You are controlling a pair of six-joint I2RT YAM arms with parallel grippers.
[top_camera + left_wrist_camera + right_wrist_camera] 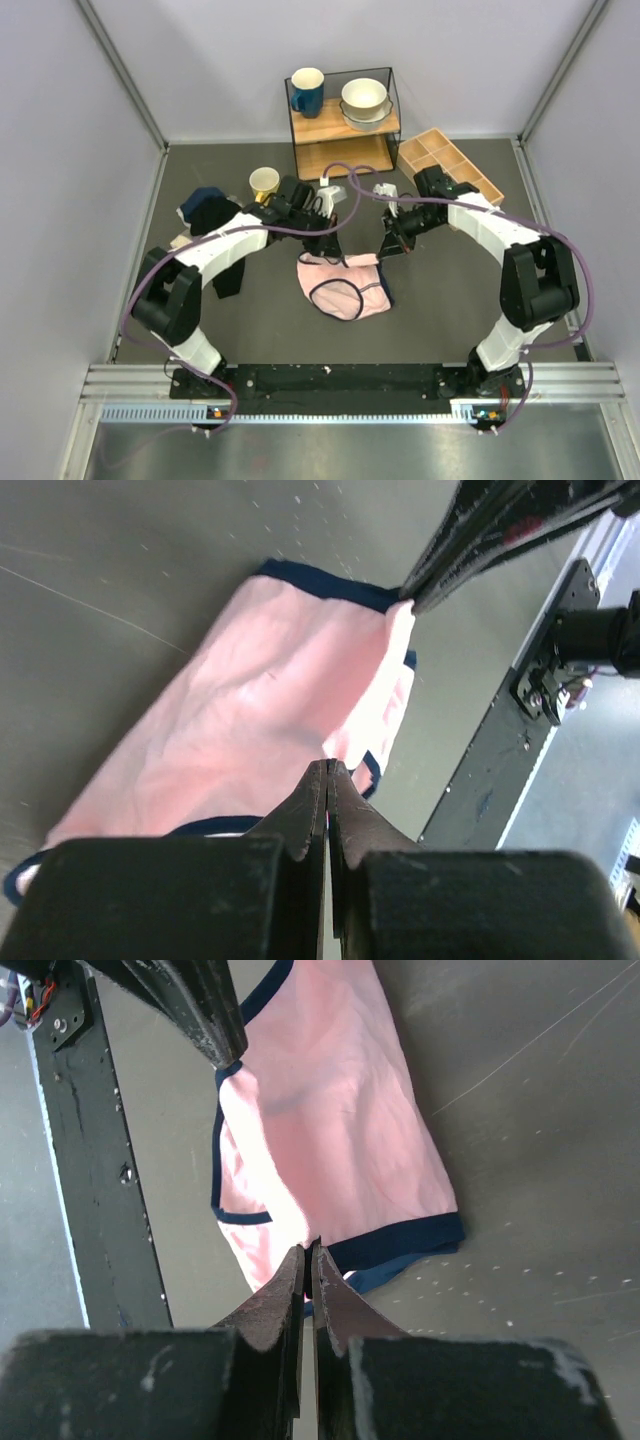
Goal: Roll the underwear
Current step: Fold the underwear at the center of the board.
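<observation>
The dark grey desk point(460, 300) carries the pink underwear point(345, 285) at its centre. A wire shelf rack point(335, 158) stands at twelve o'clock, a divided wooden tray point(447, 160) at one o'clock, a yellow mug point(264, 183) at eleven, and dark garments point(207, 210) at ten.

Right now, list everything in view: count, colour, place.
underwear: one, light pink with navy edging, table centre
blue mug: one, dark blue, rack top, left
bowls: stacked, white and grey, rack top, right
rack: one, black frame with wooden shelves, far centre
tray: one, wooden, divided, right of rack
yellow mug: one, yellow, left of rack
dark garments: at least two, navy and black, left side
beige cloth: one, beside the dark garments
table: one, dark grey
left gripper: one, black, shut on underwear edge
right gripper: one, black, shut on underwear edge
</observation>
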